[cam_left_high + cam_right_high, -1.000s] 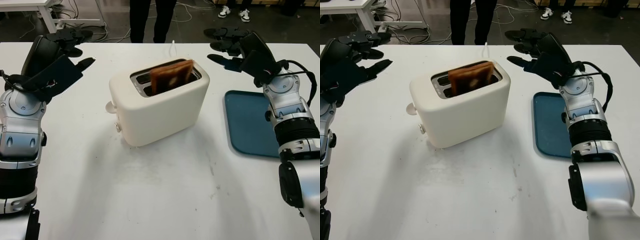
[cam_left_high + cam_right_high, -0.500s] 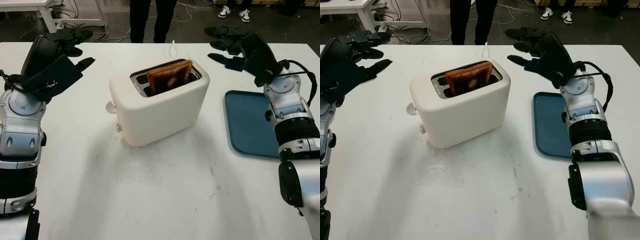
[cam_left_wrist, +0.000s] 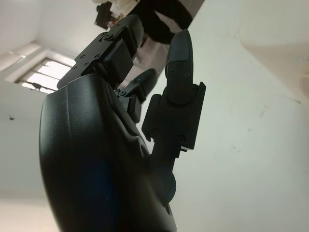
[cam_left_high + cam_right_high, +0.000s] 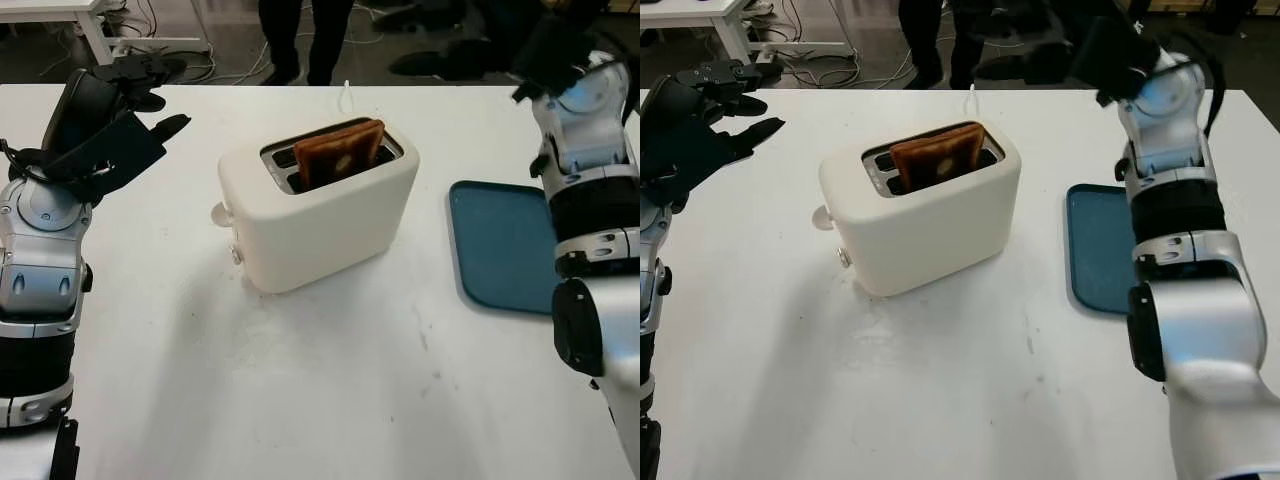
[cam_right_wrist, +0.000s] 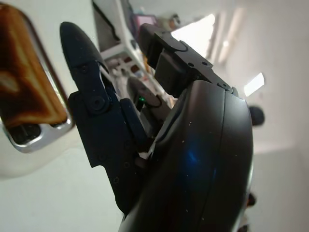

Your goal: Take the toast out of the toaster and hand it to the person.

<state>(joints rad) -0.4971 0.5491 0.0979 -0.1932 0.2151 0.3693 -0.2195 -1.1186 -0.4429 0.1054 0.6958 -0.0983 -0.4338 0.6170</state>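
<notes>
The toast (image 4: 338,153) stands in the toaster (image 4: 318,205) mid-worktop (image 4: 330,380). The left robot hand (image 4: 125,100) hovers released at far left; the right robot hand (image 4: 1080,45), released, is raised behind the toaster's right half.

No readable text, label, brand or number on anything in view.

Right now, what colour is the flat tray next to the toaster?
The tray is dark teal blue. The left eye view shows it best.
</notes>
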